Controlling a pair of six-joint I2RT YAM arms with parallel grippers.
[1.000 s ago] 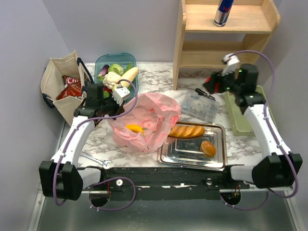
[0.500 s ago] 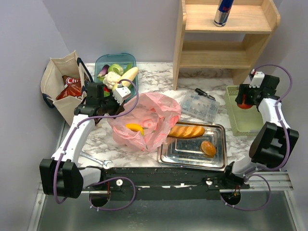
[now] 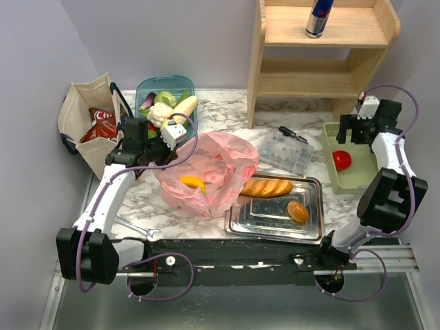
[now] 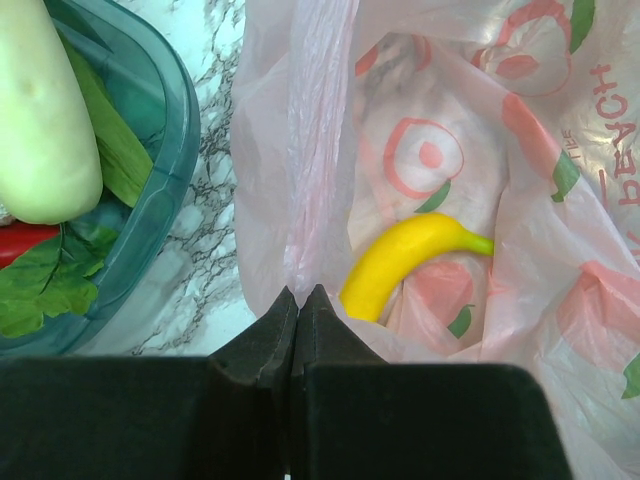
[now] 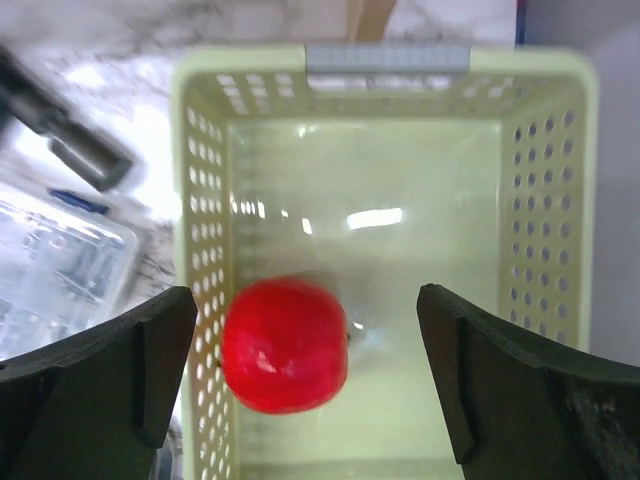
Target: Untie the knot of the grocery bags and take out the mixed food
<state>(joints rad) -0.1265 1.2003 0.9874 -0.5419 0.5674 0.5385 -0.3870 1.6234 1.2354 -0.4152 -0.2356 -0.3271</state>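
The pink plastic bag (image 3: 210,172) lies open at the table's middle with a banana (image 3: 192,183) inside; no tied knot shows. My left gripper (image 4: 300,296) is shut on the pink bag's rim (image 4: 305,200), beside the banana (image 4: 405,262). My right gripper (image 5: 305,360) is open above the pale green basket (image 5: 540,200), over the red apple (image 5: 285,345), which lies apart from both fingers. The apple also shows in the top view (image 3: 342,159). The canvas tote (image 3: 86,127) at the far left holds red chip bags (image 3: 102,124). A teal tub (image 3: 165,88) holds cauliflower (image 3: 159,114) and a pale long vegetable (image 3: 184,108).
A steel tray (image 3: 275,214) holds a baguette (image 3: 267,187) and a bun (image 3: 297,211). A clear plastic box (image 3: 284,151) and a black tool (image 3: 292,133) lie by a wooden shelf (image 3: 323,62) with a can (image 3: 318,15). A wrench (image 3: 137,229) lies front left.
My right arm swung right to the green basket carrying the red apple, then opened; the apple now lies in the basket. My left gripper has stayed shut on the pink bag.
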